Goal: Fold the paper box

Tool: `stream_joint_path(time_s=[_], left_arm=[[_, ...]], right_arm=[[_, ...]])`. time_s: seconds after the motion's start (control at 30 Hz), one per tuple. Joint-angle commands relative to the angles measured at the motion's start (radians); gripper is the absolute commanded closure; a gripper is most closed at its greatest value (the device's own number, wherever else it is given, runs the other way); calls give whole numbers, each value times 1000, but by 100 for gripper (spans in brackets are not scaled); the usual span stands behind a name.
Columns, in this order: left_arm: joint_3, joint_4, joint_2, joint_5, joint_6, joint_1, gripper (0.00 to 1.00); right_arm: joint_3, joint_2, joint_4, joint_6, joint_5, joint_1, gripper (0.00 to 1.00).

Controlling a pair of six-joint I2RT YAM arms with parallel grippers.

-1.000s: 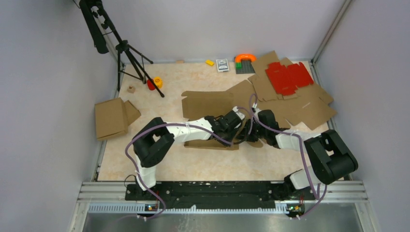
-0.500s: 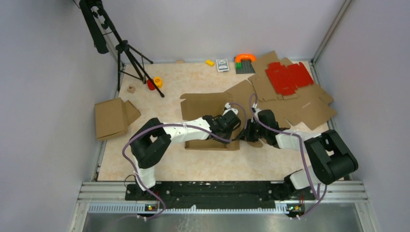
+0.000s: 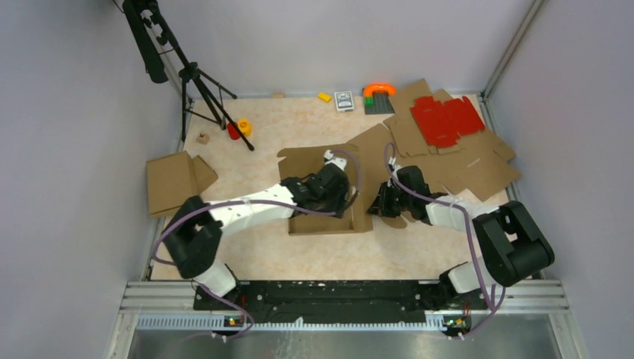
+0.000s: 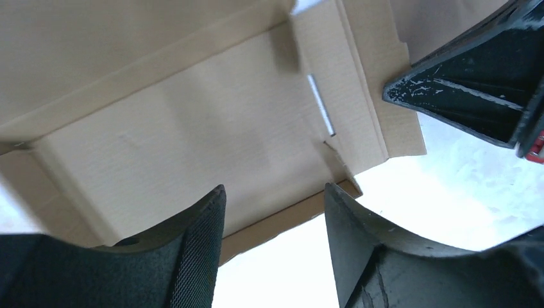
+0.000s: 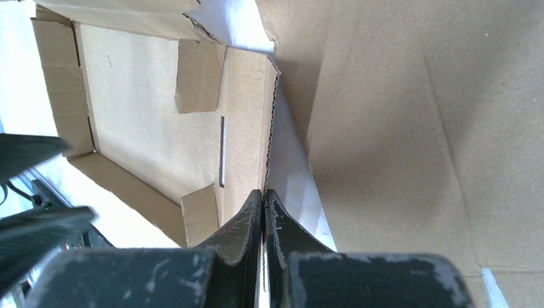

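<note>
The paper box [image 3: 323, 225] lies on the desk [image 3: 254, 258] as a half-formed tray with its walls partly up. The right gripper [image 5: 263, 196] is pinched tight on the edge of the side wall just ahead of its fingertips, holding it upright. The left gripper [image 4: 274, 189] hovers over the tray floor with its fingers parted, gripping nothing. The step in hand appears to be raising the walls. Next, the left gripper likely moves to the box's left side, away from the held wall.
</note>
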Motion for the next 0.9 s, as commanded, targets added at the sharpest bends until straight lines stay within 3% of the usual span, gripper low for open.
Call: stream_joint_path(time_s=[0.0,0.27,0.43,0.53,0.73,0.87], left_arm=[[-96,48,-204,54,-3,90,40],[-293,-18,-434,4,21,311,35],[-352,3,-462,49,22,367,34],[-390,64,-449,77,14,375,51],[-410,127,-353,116,6,384,64],[-400,127,-312,134,9,384,85]], right_arm=[[55,-29,-34,-45,37,12,100],[94,-24,-75,-73,48,12,100],[108,-23,-104,-78,47,14,100],[116,-21,-108,-74,45,21,100],[139,-22,-125,-70,51,45,100],[158,-26,-142,-69,62,65,100]])
